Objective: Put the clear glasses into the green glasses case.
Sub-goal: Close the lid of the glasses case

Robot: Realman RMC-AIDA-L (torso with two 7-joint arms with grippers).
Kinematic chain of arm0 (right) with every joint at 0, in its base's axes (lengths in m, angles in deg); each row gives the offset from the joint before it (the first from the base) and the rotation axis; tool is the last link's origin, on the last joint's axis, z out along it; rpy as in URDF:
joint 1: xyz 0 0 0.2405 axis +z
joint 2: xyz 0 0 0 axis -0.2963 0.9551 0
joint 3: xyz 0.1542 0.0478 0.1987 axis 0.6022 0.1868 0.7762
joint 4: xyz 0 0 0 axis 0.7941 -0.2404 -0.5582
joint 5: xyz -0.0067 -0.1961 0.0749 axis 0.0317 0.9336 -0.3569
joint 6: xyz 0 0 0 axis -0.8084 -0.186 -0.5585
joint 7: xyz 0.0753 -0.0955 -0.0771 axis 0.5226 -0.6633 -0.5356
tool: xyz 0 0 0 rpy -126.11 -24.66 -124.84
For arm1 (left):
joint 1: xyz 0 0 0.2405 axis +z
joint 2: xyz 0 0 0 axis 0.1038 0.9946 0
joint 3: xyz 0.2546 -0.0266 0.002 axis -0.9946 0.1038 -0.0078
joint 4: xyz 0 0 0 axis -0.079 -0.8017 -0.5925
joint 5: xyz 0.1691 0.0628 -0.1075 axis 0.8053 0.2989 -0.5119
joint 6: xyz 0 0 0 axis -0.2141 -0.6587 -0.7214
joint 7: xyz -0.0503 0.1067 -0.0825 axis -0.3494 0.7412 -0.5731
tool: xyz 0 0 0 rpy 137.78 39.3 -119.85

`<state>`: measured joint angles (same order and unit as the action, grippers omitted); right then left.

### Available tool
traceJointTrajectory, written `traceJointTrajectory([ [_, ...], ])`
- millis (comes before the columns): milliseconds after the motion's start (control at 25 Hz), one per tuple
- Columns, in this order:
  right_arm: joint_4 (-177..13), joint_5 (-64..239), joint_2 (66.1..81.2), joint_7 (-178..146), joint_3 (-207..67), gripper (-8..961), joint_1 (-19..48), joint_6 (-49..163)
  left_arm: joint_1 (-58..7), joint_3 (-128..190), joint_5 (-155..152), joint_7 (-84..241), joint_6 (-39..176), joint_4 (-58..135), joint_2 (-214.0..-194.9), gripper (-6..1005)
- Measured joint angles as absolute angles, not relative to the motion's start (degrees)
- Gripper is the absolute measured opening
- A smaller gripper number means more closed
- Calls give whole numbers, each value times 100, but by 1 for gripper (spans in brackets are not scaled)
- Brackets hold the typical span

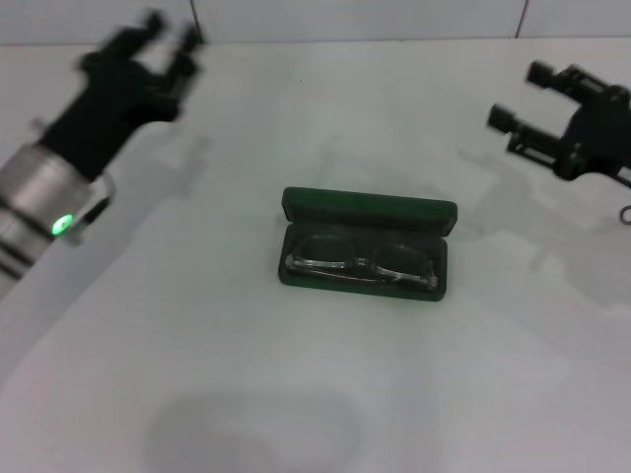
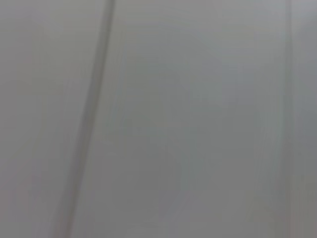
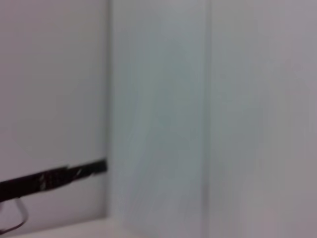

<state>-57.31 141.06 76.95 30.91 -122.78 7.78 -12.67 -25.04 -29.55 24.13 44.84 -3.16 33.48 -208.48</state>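
Green and open, the glasses case [image 1: 367, 242] lies near the middle of the white table [image 1: 296, 394], its lid [image 1: 370, 209] tipped back on the far side. Inside its dark tray rest the clear glasses [image 1: 361, 261], lying flat with the lenses side by side and the frame running along the length of the case.

Neither gripper is near them. In the head view the left gripper [image 1: 163, 39] hangs up at the far left corner of the table, well apart from the case and raised off the surface; its black fingers [image 1: 185, 41] stand spread with a gap between them and hold nothing. The right gripper [image 1: 523, 97] hovers at the far right, likewise well away from the case, its two black fingers [image 1: 511, 118] parted wide and empty, pointing toward the left.

The left wrist view shows only a pale, blurred surface crossed by a dark line. The right wrist view shows a pale wall or panel and a thin black bar at one edge; what that bar is cannot be told.
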Motion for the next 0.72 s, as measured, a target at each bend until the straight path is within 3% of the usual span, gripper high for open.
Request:
traceJointTrajectory([
  [200, -6263, 13091, 7647, 2913, -12251, 765, 773, -1173, -2806, -3625, 4823, 1564, 1063, 1664, -20555, 538],
  [320, -6301, 12722, 7641, 2924, -12241, 765, 701, -1049, -3209, -3667, 6170, 281, 1252, 1383, -20503, 578],
  [480, -6342, 12663, 7640, 2923, -12240, 765, 711, -985, -3686, -3695, 7318, -489, 1510, 1377, -20637, 700],
  [720, -6339, 12669, 7640, 2932, -12274, 765, 738, -833, -3882, -3697, 8508, -1031, 1609, 1181, -20885, 696],
])
